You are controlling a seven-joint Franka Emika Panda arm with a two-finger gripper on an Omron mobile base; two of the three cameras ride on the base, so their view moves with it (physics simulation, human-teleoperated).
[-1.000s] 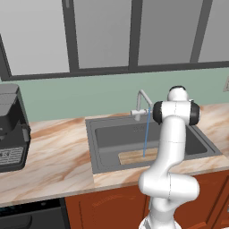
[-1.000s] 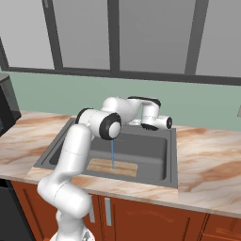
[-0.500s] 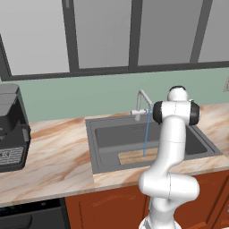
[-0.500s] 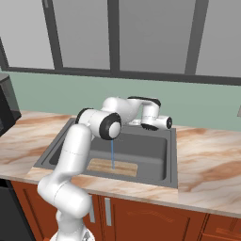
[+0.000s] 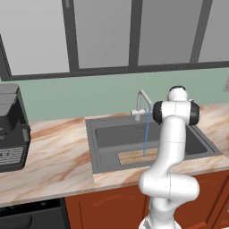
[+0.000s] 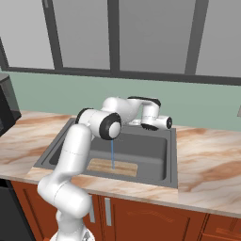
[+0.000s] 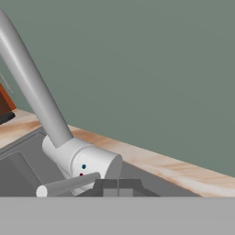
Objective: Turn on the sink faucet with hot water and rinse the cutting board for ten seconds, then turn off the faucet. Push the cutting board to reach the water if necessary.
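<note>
The sink faucet stands close in the hand view, its spout slanting up to the left and its short lever pointing left. My gripper is shut, its tips together just right of the lever's inner end. A thin blue stream of water falls from the faucet onto the tan cutting board, which lies flat at the front of the dark sink. From the right I see the water landing on the cutting board; my arm hides the tap there.
A black coffee machine stands on the marbled counter left of the basin. The green wall and dark-framed windows rise right behind the tap. Bare counter stretches to the right of the sink.
</note>
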